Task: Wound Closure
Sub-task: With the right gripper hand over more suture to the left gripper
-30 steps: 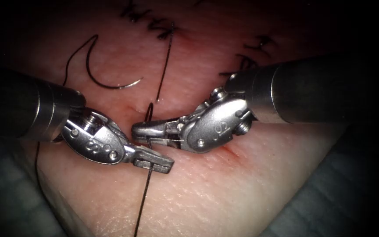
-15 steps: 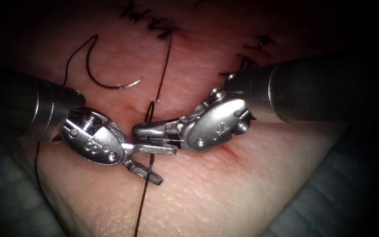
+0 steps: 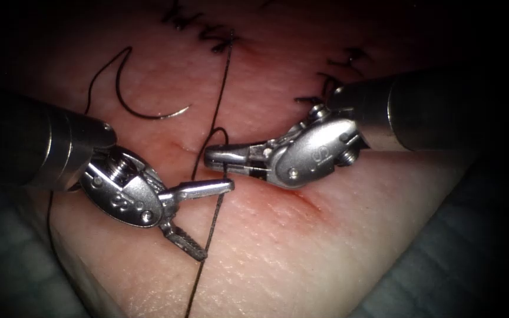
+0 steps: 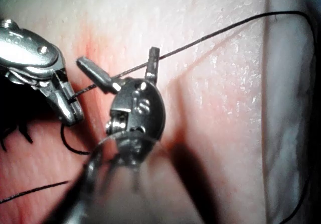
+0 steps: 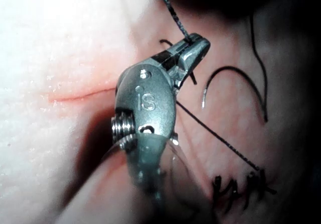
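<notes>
My right tool is shut on the dark thread close to a small loop, just above the reddened cut. My left tool stands with its jaws wide open and holds nothing. The thread runs loose across its jaws and on toward the near edge. The curved needle lies free on top of the tissue at the far left, held by neither tool and not in the tissue. The left wrist view has the open left tool beside the right tool. In the right wrist view the right tool pinches the thread, and the needle lies beyond it.
Dark finished stitches cross the far part of the cut, with more near the right shaft. Red fluid tints the tissue around the cut. The tissue's near edge drops to blue-grey cloth at both lower corners.
The left tool's jaws have opened and let go of the thread. The right tool, still shut on the thread, has moved right and slightly up, drawing the thread with it.
</notes>
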Robot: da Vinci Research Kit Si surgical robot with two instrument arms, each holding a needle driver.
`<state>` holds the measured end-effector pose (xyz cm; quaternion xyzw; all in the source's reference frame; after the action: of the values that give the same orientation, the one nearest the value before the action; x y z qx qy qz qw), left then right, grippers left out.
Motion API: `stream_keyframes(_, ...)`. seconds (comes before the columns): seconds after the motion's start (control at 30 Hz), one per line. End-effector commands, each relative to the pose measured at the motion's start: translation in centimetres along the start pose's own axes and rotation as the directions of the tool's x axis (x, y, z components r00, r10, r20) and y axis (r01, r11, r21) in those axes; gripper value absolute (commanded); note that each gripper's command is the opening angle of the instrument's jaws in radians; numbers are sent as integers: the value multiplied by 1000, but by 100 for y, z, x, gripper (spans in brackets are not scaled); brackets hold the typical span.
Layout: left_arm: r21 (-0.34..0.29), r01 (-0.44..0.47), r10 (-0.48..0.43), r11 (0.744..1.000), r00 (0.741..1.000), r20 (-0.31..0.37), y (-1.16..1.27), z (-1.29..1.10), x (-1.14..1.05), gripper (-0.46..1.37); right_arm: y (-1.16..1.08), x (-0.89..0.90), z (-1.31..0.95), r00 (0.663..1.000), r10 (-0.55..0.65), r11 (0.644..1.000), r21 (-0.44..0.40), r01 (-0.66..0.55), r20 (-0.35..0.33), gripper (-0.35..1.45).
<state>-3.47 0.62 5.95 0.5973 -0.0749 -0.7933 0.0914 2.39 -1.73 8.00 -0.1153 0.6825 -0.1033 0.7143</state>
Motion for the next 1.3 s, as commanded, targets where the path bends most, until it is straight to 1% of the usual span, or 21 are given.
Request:
stream_keyframes(0.03, 2, -3, 3, 1000, 1000, 3, 1, 1, -1, 83, 1, -2, 0, 1000, 2, 1000, -5, -2, 2, -35)
stream_keyframes(0.13, 6, -9, 9, 1000, 1000, 7, 6, 2, -3, 81, 8, -7, -1, 1000, 8, 1000, -8, -8, 8, -35)
stream_keyframes(0.3, 10, -27, 27, 1000, 1000, 11, 12, 4, -9, 87, 17, -13, -1, 1000, 22, 1000, -9, -21, 17, -35)
stream_keyframes(0.37, 9, -29, 29, 1000, 1000, 10, 14, 2, -10, 85, 18, -15, -1, 1000, 22, 1000, -8, -22, 18, -35)
stream_keyframes(0.5, 10, -32, 32, 999, 999, 14, 16, -8, -12, 83, 19, -21, -6, 1000, 19, 1000, -1, -19, 20, -35)
stream_keyframes(0.7, 16, -35, 35, 999, 999, 29, 18, -25, -15, 79, 20, -23, -10, 1000, 18, 1000, 2, -18, 17, -35)
stream_keyframes(0.77, 20, -35, 34, 999, 999, 35, 19, -29, -15, 79, 21, -23, -10, 1000, 19, 1000, 2, -19, 17, -35)
stream_keyframes(0.9, 30, -43, 41, 999, 998, 48, 23, -29, -16, 81, 22, -24, -10, 1000, 20, 1000, 2, -20, 19, -35)
stream_keyframes(0.93, 32, -68, 67, 997, 996, 54, 26, -28, -17, 79, 23, -24, -10, 1000, 20, 1000, 2, -21, 20, -35)
stream_keyframes(1.0, 27, -198, 196, 980, 978, 73, 31, -24, -20, 70, 24, -24, -10, 1000, 22, 1000, 2, -22, 21, -35)
stream_keyframes(1.07, 26, -255, 252, 967, 964, 85, 36, -21, -21, 67, 25, -24, -10, 999, 28, 1000, 1, -28, 21, -35)
stream_keyframes(1.1, 26, -268, 264, 963, 960, 88, 38, -21, -22, 65, 25, -24, -10, 999, 28, 1000, 1, -28, 22, -35)
stream_keyframes(1.13, 28, -304, 300, 952, 949, 96, 41, -19, -22, 61, 25, -24, -10, 999, 34, 999, 1, -34, 21, -35)
stream_keyframes(1.17, 28, -334, 329, 942, 938, 107, 45, -17, -21, 62, 25, -24, -10, 999, 34, 999, 1, -34, 21, -35)
stream_keyframes(1.23, 30, -352, 346, 935, 930, 121, 48, -16, -21, 65, 25, -24, -10, 999, 34, 999, 1, -34, 21, -35)
stream_keyframes(1.27, 32, -369, 362, 929, 923, 133, 50, -15, -20, 69, 25, -24, -10, 999, 34, 999, 2, -34, 21, -35)
stream_keyframes(1.3, 33, -385, 377, 922, 915, 147, 52, -14, -20, 78, 25, -24, -11, 999, 34, 999, 2, -34, 20, -35)
